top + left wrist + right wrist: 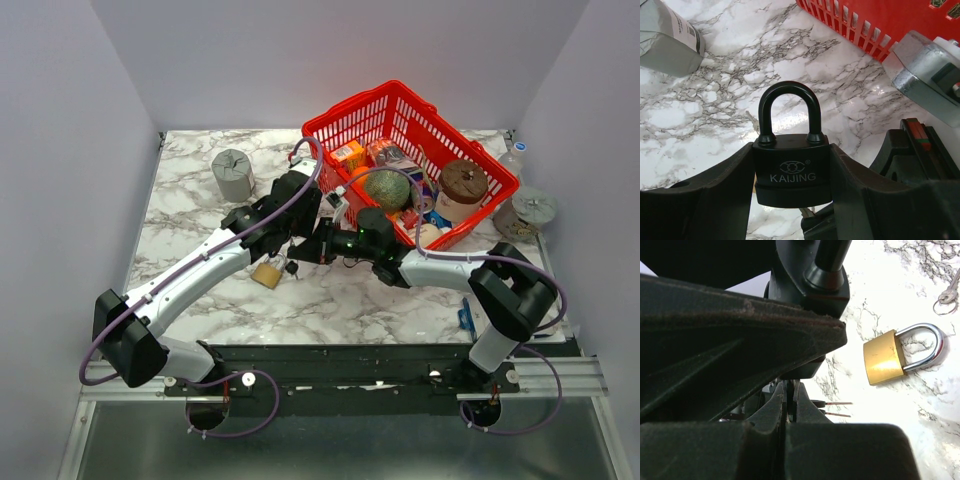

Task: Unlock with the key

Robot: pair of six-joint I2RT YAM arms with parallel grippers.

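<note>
Holding: my left tool (790,197) is partly open and squeezes the black lock (792,165) by its two sides, up off the counter (715,90).
Loop: the loop (790,90) on top of the black lock points up. Both its ends sit down in the body, so it looks locked.
Right tool: my right tool (790,407) is shut tight, with its tips right under the bottom of the black lock.
Key: I think the key (807,212) is the bit of silver that peeks out just under the black lock, pinched in my right tool. I cannot see its black head.
Brass lock: the brass lock (883,361) lies flat on the counter, apart from both tools. I think it is not my job.
Done: the black lock is up in one tool, and the key is at its bottom.
Left to do: I cannot tell if the key is in the hole. I think it must go in and turn, so the loop pops up.
Watch out: the key is tiny and could slip or miss.
</note>
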